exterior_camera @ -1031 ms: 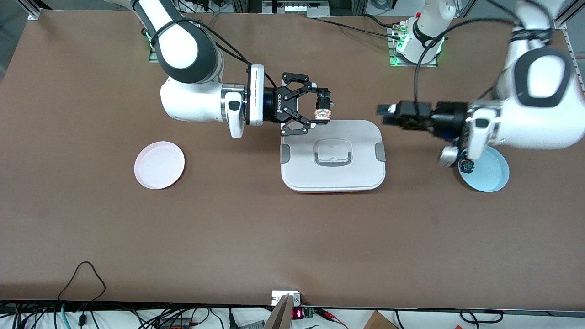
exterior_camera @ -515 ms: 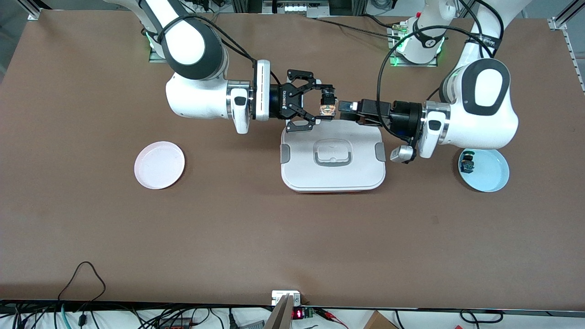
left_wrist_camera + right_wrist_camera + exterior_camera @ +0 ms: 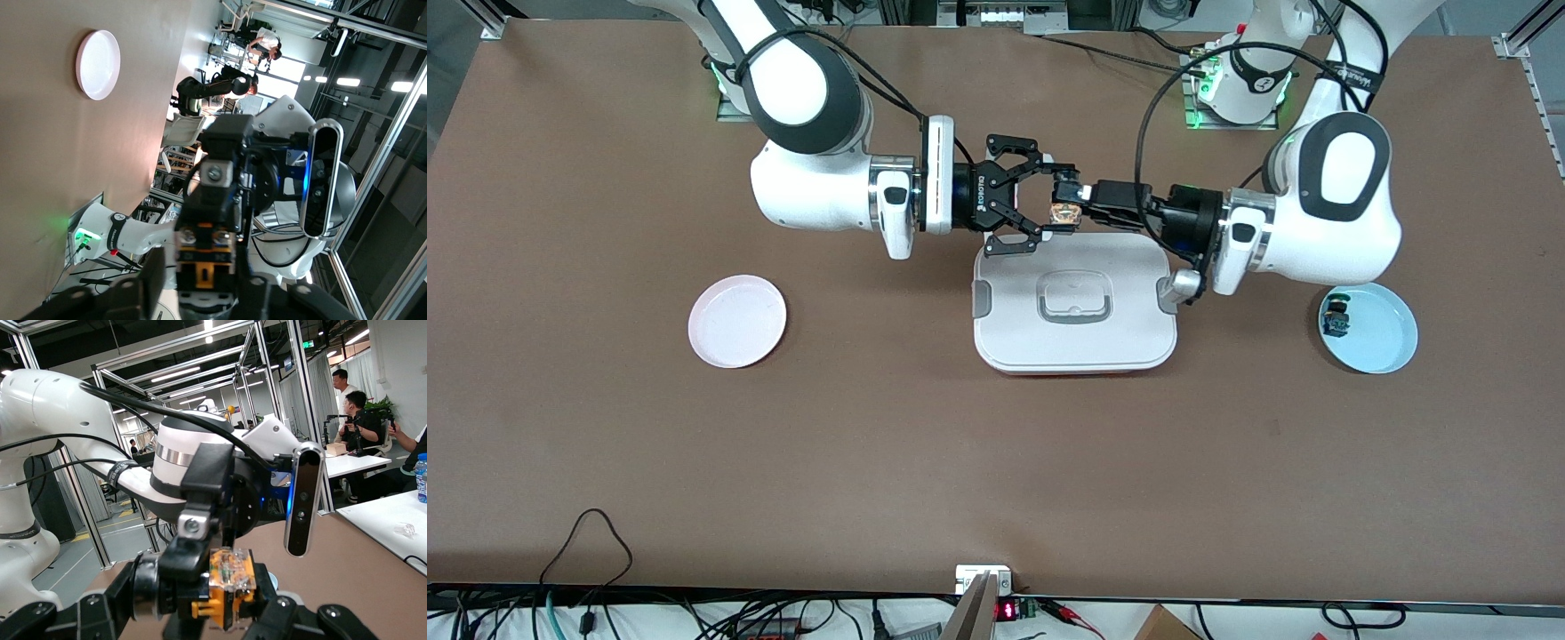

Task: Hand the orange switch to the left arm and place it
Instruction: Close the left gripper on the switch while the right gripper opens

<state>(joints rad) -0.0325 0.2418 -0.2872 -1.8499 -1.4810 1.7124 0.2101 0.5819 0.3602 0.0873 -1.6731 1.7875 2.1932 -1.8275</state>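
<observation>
Over the box's (image 3: 1074, 302) edge nearest the robots' bases, the two grippers met nose to nose in the air. The right gripper (image 3: 1055, 201) reached in from the 9 o'clock side of the front view with its fingers clamped on the orange switch (image 3: 1064, 212), which sat between the fingertips, its orange cap showing at about 5 o'clock from the black body. The left gripper (image 3: 1087, 203) came in from 3 o'clock, its tip touching or just beside the switch; its fingers were half open; whether they were moving could not be told. In the right wrist view the switch (image 3: 229, 585) filled the gap between that gripper's fingers, with the left arm's wrist facing it. The white box lay on the brown table (image 3: 925, 462). A pink plate (image 3: 737, 321) lay at 9 o'clock from the box, and a blue plate (image 3: 1380, 338) at 3 o'clock held a small dark switch (image 3: 1335, 320).
</observation>
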